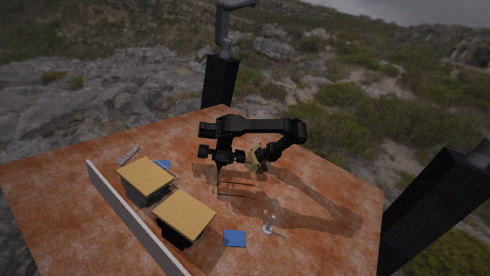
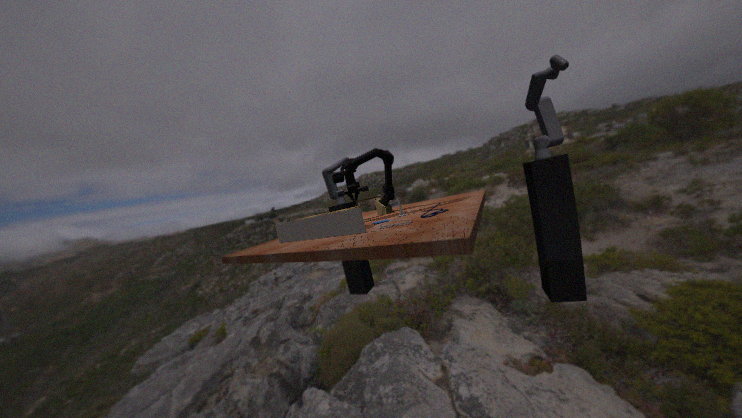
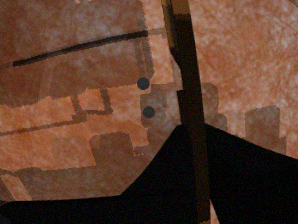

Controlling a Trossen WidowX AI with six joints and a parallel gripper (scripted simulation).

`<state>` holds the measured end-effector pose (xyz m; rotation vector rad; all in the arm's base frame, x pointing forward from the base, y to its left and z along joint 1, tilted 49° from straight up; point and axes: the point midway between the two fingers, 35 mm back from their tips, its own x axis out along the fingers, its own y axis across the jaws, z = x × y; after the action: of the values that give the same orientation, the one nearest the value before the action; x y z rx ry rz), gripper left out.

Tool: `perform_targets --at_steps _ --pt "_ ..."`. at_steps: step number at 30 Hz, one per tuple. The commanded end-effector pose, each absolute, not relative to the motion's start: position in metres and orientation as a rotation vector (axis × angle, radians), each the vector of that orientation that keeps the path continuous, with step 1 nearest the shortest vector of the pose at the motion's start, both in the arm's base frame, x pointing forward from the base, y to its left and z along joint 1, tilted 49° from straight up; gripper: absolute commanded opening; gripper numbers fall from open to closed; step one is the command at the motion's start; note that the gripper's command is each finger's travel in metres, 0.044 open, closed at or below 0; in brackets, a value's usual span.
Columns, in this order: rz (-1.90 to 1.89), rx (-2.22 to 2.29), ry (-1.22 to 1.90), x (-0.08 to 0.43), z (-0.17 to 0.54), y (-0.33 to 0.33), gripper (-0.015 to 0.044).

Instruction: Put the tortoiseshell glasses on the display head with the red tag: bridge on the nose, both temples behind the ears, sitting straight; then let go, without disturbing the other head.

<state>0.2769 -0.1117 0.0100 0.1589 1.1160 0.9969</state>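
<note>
Glasses [image 1: 236, 183] [image 2: 370, 198] [image 3: 192, 75] in tool [image 1: 218, 182] [image 2: 355, 200] [image 3: 189, 133], well inside tabletop [image 1: 171, 145] [image 2: 415, 241] [image 3: 245, 60] edges

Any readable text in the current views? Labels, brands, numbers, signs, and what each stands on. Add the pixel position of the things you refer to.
None that I can read.
Arm [image 1: 259, 125] [image 2: 373, 154]: no legible brand or number.
Two yellow-topped boxes [image 1: 145, 176] [image 1: 185, 214]: no lettering seen on the tops.
Blue squares [image 1: 162, 164] [image 1: 234, 238]: no lettering seen.
Glasses in the claw [image 1: 218, 173] [image 2: 354, 200]: too dark and small to rule out print.

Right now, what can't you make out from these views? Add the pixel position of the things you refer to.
- Display heads' faces and red tag: hidden in the top view, possibly beneath the yellow boards [image 1: 145, 175] [image 1: 184, 214].
- Glasses' [image 1: 236, 183] [image 3: 192, 100] far end: cut off by the wrist view's edge.
- Gripper's [image 1: 218, 171] [image 2: 354, 199] fingertips: too small in exterior.
</note>
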Motion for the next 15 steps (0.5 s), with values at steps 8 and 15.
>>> perform_targets --at_steps 8,15 --pt "0.996 0.164 1.116 0.2791 0.0016 -0.1030 0.0000" --pt "0.995 0.164 1.116 0.2801 -0.0029 -0.0985 0.0000"
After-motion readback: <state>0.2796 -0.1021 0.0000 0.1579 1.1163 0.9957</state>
